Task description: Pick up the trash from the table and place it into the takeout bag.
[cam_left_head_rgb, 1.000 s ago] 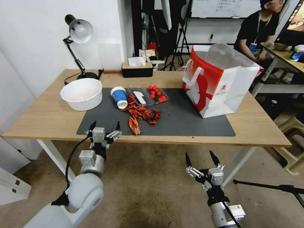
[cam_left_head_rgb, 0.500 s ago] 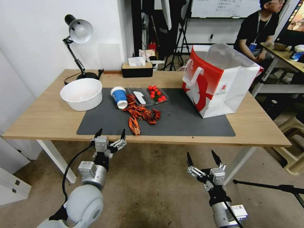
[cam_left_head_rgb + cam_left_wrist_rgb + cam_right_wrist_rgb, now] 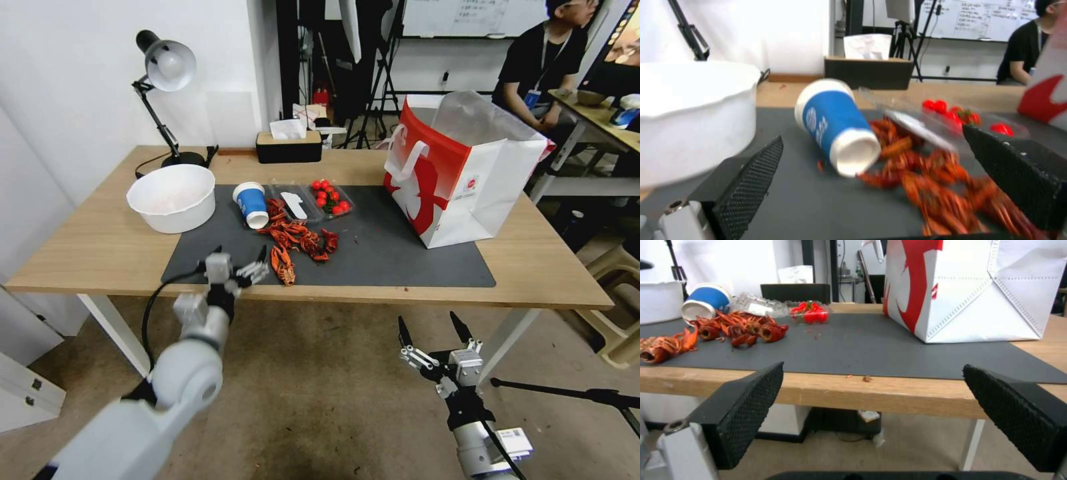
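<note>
Left end effector (image 3: 239, 257), spread wide, faces paper cup (image 3: 253, 204) beside crayfish shells (image 3: 297, 239).

We see pale grey rounded arm shells, silver wrist blocks, a black cable looping beside the left gripper (image 3: 239, 261), and black, mesh-textured tapering fingers (image 3: 746, 413) on the right gripper (image 3: 432, 328)
</note>
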Available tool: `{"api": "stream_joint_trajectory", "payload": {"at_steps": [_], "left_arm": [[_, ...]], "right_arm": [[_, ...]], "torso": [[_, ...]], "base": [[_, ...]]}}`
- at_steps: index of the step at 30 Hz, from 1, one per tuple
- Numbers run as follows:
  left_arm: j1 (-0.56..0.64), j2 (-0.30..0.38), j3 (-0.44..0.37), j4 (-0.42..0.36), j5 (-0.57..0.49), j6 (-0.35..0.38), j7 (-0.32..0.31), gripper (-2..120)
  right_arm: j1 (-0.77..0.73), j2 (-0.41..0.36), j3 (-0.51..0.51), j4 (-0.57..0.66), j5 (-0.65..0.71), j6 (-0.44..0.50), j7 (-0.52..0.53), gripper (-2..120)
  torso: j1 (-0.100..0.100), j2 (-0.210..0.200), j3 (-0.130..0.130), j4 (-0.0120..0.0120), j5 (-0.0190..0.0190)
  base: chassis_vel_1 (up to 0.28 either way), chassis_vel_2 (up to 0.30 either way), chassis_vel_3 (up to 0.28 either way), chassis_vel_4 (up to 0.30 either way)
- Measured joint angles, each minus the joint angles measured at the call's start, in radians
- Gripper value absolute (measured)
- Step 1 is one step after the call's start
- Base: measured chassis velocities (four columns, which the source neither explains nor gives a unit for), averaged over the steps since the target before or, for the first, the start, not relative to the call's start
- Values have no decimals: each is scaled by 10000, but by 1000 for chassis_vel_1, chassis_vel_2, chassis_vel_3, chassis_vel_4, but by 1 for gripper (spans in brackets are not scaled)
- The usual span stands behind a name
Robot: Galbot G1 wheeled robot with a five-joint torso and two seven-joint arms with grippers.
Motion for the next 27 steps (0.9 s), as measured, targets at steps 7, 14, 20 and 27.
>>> {"api": "stream_joint_trajectory", "payload": {"at_steps": [7,14,20,27], "left_arm": [[-1756,-326,780,1088,-647,225,-702,100],[-3065,-1017,1347,2403,-962,683,-1177,100],[-3598,-1500,1598,3193,-986,1081,-1543,100],[-4096,-1934,1910,4009,-929,1551,-2003,100]], "right_arm": [[12,37,92,-24,0,0,1,100],[10,64,313,-92,48,-1,9,100],[-4,65,440,-150,136,0,-20,100],[0,68,546,-229,214,15,-57,100]], "torso": [[0,0,1,2,1],[0,0,0,0,1],[1,0,0,1,1],[1,-1,0,1,0]], "base": [[0,0,0,0],[0,0,0,0],[0,0,0,0],[0,0,0,0]]}}
